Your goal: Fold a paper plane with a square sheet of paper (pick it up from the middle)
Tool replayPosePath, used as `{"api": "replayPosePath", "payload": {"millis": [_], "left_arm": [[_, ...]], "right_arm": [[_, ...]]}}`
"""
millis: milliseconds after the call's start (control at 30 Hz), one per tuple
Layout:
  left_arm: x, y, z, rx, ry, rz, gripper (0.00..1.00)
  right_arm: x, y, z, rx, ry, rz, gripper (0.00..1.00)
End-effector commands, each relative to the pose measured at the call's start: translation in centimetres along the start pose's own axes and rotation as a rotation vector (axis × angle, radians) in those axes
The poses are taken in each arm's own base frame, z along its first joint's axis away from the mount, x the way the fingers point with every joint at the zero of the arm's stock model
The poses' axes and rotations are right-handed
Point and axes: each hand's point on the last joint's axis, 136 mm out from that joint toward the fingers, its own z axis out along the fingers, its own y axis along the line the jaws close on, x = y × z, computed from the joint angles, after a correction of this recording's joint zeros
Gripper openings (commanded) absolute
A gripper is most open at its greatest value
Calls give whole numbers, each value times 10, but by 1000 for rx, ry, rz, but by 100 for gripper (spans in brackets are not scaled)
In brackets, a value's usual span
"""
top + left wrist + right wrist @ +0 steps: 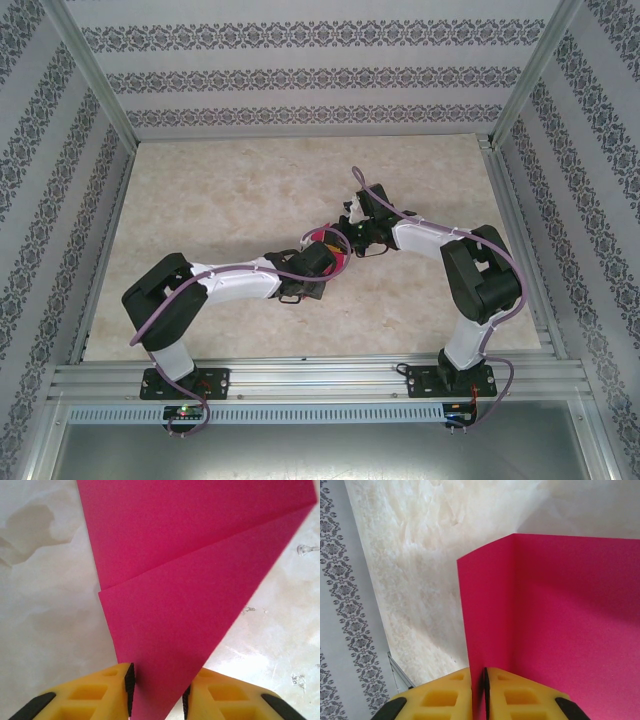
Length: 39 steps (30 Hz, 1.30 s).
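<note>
The square sheet of paper (185,580) is magenta-pink and folded, with a diagonal flap edge running across it and a narrow point toward my left gripper (157,692). That gripper's jaws stand apart, with the paper's point lying face-on between them, and the paper is not pinched. My right gripper (484,692) is shut on an upright folded edge of the paper (545,630), which bends at a vertical crease. From above, both grippers meet mid-table: the left gripper (322,262), the right gripper (352,240), and a sliver of pink paper (325,241) between them.
The marbled beige tabletop (230,190) stretches behind and to the sides of the arms. Patterned walls and a metal frame (95,95) enclose it. A few small marks show on the table (305,550) near the paper.
</note>
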Motion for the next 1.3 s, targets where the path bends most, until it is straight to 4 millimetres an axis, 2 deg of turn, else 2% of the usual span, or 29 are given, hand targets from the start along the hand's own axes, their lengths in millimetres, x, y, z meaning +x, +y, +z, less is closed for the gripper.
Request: {"api": "replayPosePath", "payload": {"millis": [0,267,433,500,633,733,1033,1267], "left_arm": [[-3,-3,0,-20,-9,26,31],[-3,-4,1,-15,-7,24,19],[-6,-11,1,28,-12,23,16],[-9,-15,0,55,-14,28,15],[-12,-23,0,139,-6,16,15],[-12,-27,0,216,5,2,15],[-13,-29,2,451,63,-73,16],[-14,-26,2,596,104,-147,16]], "right_arm": [[-7,16,-12,-28,-21,-37,16],[-8,16,-21,-17,-42,-44,22],[-9,14,-39,7,-74,-55,26],[-10,10,-49,24,-95,-58,32],[-9,-2,-71,64,-159,-50,39],[-3,-10,-78,70,-174,-42,40],[27,-14,-59,44,-133,-45,31],[37,-11,-44,41,-120,-67,21]]}}
